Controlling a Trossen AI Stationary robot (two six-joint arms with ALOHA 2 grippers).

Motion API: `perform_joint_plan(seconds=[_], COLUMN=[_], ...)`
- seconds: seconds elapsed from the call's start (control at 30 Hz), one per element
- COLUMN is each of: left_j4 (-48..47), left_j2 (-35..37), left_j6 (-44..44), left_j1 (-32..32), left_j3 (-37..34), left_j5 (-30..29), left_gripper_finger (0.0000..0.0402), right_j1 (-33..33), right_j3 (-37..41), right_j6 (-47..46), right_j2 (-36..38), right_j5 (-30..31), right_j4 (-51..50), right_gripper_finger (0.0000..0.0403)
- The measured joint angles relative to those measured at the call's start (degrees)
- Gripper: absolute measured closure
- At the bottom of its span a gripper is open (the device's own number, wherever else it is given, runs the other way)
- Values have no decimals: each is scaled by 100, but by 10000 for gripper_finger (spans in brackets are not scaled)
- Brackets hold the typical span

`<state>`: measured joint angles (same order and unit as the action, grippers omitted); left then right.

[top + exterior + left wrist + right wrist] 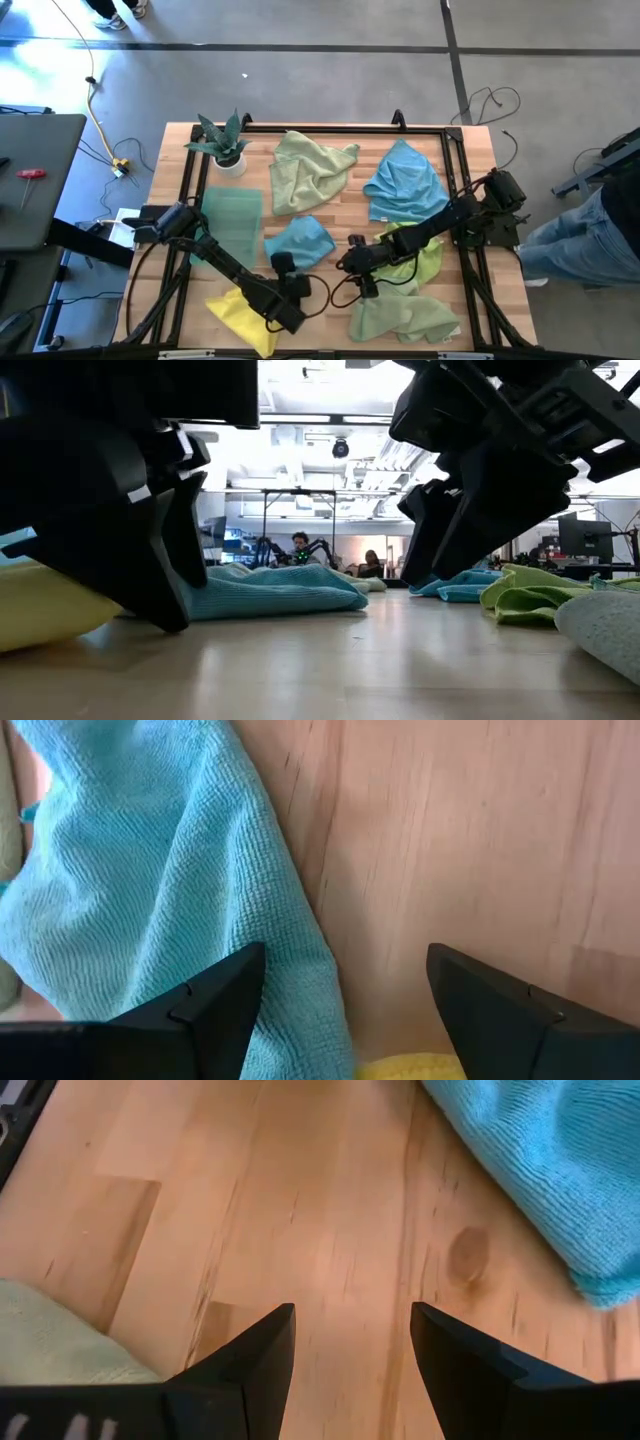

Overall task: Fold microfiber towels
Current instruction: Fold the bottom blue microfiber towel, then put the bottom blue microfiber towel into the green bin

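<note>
So the small sky blue towel point(300, 240) sits crumpled near the table's middle, between the two grippers; the left gripper point(283, 263) hovers right at its near edge, fingers spread and empty, so I'd guess that arm goes first; the right gripper point(352, 243) is just beside it over bare wood, also open, holding nothing. The cloth looks bunched, soft, ribbed, no clear long axis; other towels lie scattered round it, yellow towel point(243, 312) closest.

Pale wood table point(470, 160), yellow towel point(243, 316), sky blue towels point(405, 182), pale green towels point(308, 170), teal tray point(232, 222), green plant point(222, 137) in white pot, dark arms
</note>
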<state>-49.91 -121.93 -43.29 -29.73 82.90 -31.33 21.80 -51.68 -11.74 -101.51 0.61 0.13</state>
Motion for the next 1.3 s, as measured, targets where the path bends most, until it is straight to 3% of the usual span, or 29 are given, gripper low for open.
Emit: perform_joint_plan(seconds=[0.3,0.53,0.83,1.03,1.3], left_j4=[-237,-318,-1402,-699,-843], left_j2=[-15,-13,-11,54,37], left_j6=[-87,345,-304,-315,-750], left_j1=[80,83,88,83,292], left_j3=[193,484,336,-53,-128], left_j5=[-26,14,102,430,256], left_gripper_finger=[133,133,133,133,136], right_j1=[-4,-25,-41,-39,-39], right_j3=[0,0,0,0,0], right_j6=[-20,-20,-125,-126,-127], right_j2=[2,2,2,2,4], right_j5=[88,165,213,239,311], right_j4=[56,128,137,137,174], right_gripper_finger=[210,210,210,210,210])
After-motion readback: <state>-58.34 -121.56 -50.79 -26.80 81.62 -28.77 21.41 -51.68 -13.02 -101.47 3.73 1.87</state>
